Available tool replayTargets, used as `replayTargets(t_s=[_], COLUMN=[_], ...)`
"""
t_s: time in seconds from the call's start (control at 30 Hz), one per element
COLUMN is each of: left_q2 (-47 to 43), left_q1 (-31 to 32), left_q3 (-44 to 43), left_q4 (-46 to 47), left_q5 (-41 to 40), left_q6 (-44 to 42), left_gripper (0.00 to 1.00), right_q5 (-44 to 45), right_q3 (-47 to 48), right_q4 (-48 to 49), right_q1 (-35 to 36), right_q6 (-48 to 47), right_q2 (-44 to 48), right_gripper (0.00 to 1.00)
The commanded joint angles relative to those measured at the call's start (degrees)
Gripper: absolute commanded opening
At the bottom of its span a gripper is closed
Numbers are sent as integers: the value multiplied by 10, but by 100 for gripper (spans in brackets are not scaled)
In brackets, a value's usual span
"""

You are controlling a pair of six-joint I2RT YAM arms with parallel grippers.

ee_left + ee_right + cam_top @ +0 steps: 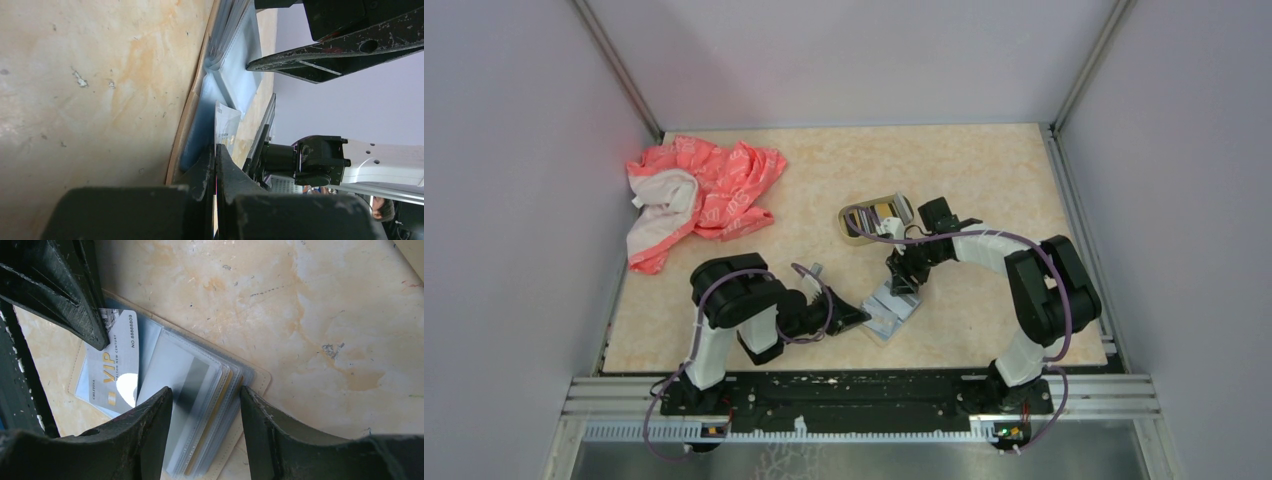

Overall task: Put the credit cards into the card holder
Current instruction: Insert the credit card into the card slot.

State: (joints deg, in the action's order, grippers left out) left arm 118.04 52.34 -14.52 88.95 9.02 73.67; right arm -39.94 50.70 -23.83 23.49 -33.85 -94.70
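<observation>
Rail: a metal rail (854, 400) runs along the near edge of the table (984, 160) and carries both arm bases.
Left gripper: the left gripper (862, 314) lies low over the table, pointing right, with its jaws closed tight together. Its tip rests at the near-left edge of the card holder, and nothing thick sits between the jaws.
Card holder: the card holder (892, 320) lies flat just right of the left gripper and between the two grippers. It is a tan-backed booklet of clear plastic sleeves, fanned so their edges step outward.
VIP card: a silvery card (116, 365) with gold "VIP" lettering and a printed number lies on the booklet's left part. The left gripper's dark tip touches its upper corner and hides it.
Other sleeves: a grey card with a dark stripe shows through one sleeve, and a thin gold edge shows deeper in the fan.
Right gripper: the right gripper (904, 285) hangs over the holder's far end with its jaws about half apart, astride the fanned sleeve edges. Its fingers hide the sleeves' lower edges, and I cannot tell whether the tips touch them.
Tin: a gold-rimmed tin (844, 226) sits just beyond, its near right side partly covered by the right wrist. The striped edges inside are too small to read.
Cloth: a crumpled pink and white cloth (704, 195) lies at far left, well apart.
</observation>
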Motion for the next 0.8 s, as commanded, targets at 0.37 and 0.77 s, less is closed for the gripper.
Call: replayTargets(t_s=[0.37,0.77], left_q2=[-19,8], left_q1=[-4,-3], left_q3=[-26,-34], left_q4=[92,96], left_q5=[4,24], left_q6=[-55,-10], left_gripper=[0,0], right_q5=[-12,-13], right_q3=[16,16], right_q4=[-16,-16], right_q1=[2,2], right_q6=[0,-1], right_q2=[-4,-5], right_gripper=[52,52])
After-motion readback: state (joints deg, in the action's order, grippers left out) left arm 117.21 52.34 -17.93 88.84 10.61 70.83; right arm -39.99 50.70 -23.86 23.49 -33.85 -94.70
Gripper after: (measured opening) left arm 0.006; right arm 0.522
